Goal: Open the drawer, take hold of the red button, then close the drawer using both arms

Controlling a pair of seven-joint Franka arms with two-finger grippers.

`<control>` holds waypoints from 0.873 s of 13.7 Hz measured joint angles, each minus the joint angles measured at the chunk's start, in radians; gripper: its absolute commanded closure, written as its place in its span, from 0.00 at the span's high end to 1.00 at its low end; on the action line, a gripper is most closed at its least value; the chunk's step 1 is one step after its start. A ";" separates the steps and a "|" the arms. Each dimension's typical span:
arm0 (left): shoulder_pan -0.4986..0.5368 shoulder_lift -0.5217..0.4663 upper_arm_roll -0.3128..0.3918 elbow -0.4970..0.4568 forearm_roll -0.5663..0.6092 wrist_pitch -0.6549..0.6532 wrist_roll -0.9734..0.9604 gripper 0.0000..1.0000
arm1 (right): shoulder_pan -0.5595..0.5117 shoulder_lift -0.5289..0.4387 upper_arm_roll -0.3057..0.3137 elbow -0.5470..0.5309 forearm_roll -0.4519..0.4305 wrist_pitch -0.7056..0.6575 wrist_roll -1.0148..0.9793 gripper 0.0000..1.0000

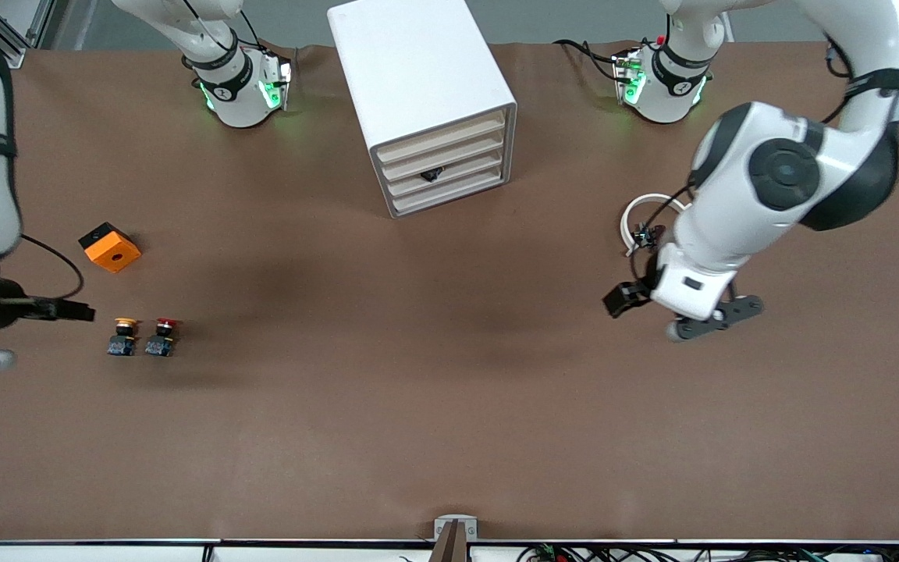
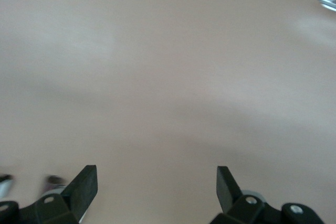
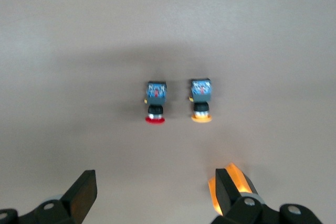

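A robotics lab; two white arms (image 1: 762,203) bolted at a brown-covered table (image 1: 449,406); cables (image 1: 574,553) along its edge.

Non-task items sitting on the brown table (image 1: 449,406)

Orange cube (image 1: 110,247) with a hole on top is lying toward the right arm's end, farther from the front camera than the yellow button (image 1: 122,336). Yellow button is lying on its side, apart from the cube, cap pointing toward the cube's side. A white C-shaped piece (image 1: 644,218) is resting toward the left arm's end. A small metal bracket (image 1: 455,535) is sitting at the table's near edge, mid-table.
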 measured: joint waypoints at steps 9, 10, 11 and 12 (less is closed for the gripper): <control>0.183 -0.093 -0.001 0.037 0.000 -0.123 0.329 1.00 | 0.013 -0.100 0.015 0.066 -0.077 -0.099 0.001 1.00; 0.186 -0.105 0.005 0.037 0.000 -0.130 0.354 1.00 | 0.015 -0.100 0.015 0.071 -0.077 -0.099 0.002 1.00; 0.184 -0.120 0.017 0.037 0.000 -0.136 0.368 1.00 | 0.014 -0.100 0.015 0.081 -0.077 -0.100 0.002 1.00; 0.171 -0.138 0.041 0.037 0.000 -0.147 0.378 1.00 | 0.015 -0.100 0.015 0.099 -0.077 -0.108 0.006 1.00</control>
